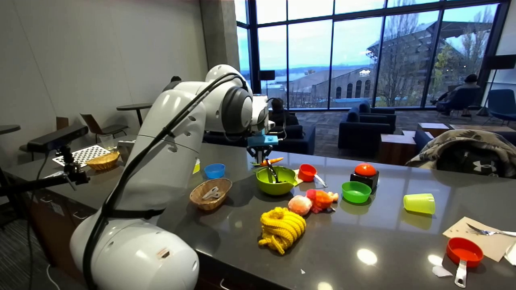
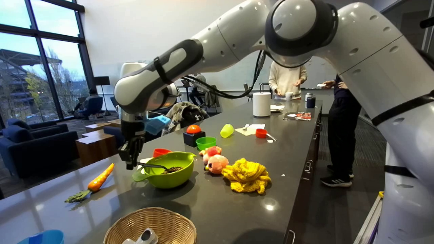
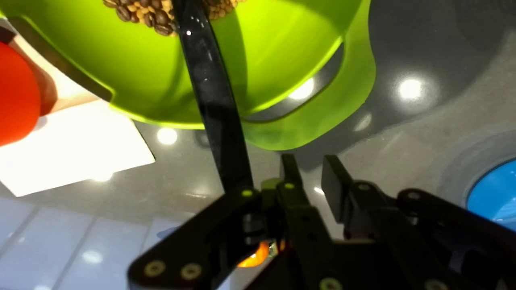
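Note:
A lime green bowl [image 1: 276, 185] stands on the dark counter, holding coffee beans and tan grains [image 3: 155, 16]. A black spoon [image 3: 213, 96] leans over its rim, scoop end in the bowl, handle sticking out toward my gripper [image 3: 308, 177]. In the wrist view the jaws stand a little apart with only counter showing between them. The handle runs outside the left finger [image 3: 291, 173], and its end is hidden behind the finger linkage; I cannot tell whether they touch. In an exterior view the gripper [image 2: 131, 162] is low beside the bowl's handle. An orange carrot [image 2: 98, 179] lies close by.
Near the bowl are a red measuring cup [image 1: 307, 172], a blue cup [image 1: 215, 171], a wicker basket [image 2: 183, 222] with a clip, a plush toy [image 1: 320, 200] and yellow knitted cloth [image 1: 282, 229]. Farther off sit a green cup [image 1: 356, 192], a red button [image 1: 365, 170] and a yellow cup [image 1: 419, 204].

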Motion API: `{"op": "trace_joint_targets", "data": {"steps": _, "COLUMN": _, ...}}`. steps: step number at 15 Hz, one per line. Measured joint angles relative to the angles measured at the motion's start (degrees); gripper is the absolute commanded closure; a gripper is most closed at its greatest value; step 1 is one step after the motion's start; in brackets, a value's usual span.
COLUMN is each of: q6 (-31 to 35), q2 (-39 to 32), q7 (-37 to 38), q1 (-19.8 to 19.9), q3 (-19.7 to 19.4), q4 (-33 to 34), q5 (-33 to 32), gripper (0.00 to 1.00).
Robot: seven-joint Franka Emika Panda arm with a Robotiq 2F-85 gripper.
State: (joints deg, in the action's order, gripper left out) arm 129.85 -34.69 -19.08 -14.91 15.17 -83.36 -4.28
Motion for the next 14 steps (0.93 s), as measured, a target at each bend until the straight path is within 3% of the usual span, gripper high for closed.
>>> {"op": "trace_joint_targets", "data": {"steps": 7, "q6": -0.84, "q2": 0.08, "q7": -0.77, "q1": -0.1, "q3": 0.17, "q4": 1.39, "q5": -0.25, "gripper": 0.02}}
{"op": "trace_joint_targets", "data": {"steps": 14, "q6": -2.22, "q2": -0.68, "q7": -1.59, "q1": 0.15, "q3": -1.19, "q4": 3.16, "q5": -0.34, "gripper": 0.0}}
